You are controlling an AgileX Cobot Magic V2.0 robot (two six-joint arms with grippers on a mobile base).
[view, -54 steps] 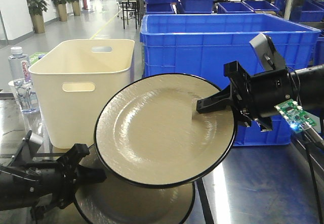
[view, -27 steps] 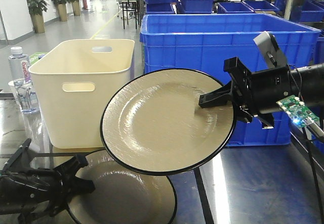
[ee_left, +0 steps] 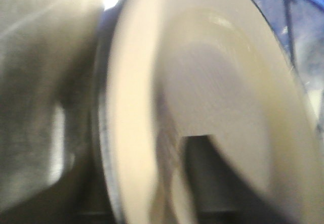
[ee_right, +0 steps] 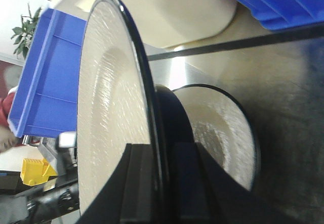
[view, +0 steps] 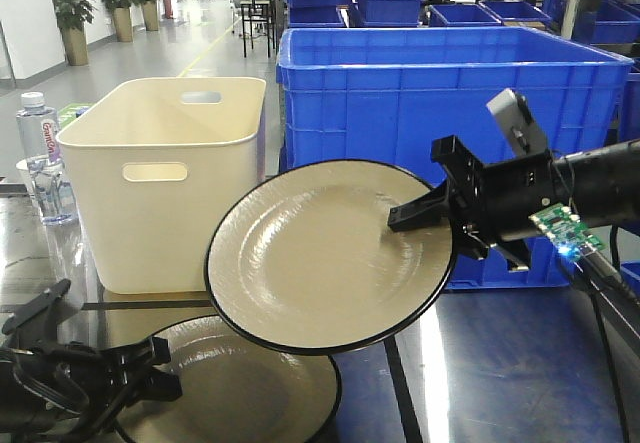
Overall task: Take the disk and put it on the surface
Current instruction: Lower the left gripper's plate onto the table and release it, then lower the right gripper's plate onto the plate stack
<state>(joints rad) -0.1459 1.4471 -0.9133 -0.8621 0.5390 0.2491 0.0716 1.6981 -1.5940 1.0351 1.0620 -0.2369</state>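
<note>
The right gripper [view: 405, 213] has its fingers pressed together on the rim of the disk [view: 320, 253]. It pinches the cream plate with black edge at the side nearest to the wrist, and the rest of the disk stretches away from the fingertips, tilted and in the air. The disk does not touch the surface [view: 500, 363], which lies below the fingers, shiny and crossed by a black tape line [view: 400, 383].

The right wrist view shows what the front view hides. One dark finger [ee_right: 134, 183] lies on the face of the disk and the other one is behind it, with the thin rim clamped between them. Beyond the fingertips, a second plate [ee_right: 217, 128] is tilted over the steel.

In the front view the left gripper [view: 150, 368] is low, with its fingertips at the rim of this second plate. I cannot tell whether they are spread or closed on it. The left wrist view is very blurred and shows only a pale dish face [ee_left: 217, 82] with a dark shape low on it.

Behind the held disk stand a cream bin [view: 165, 203] and a blue crate [view: 400, 93].
</note>
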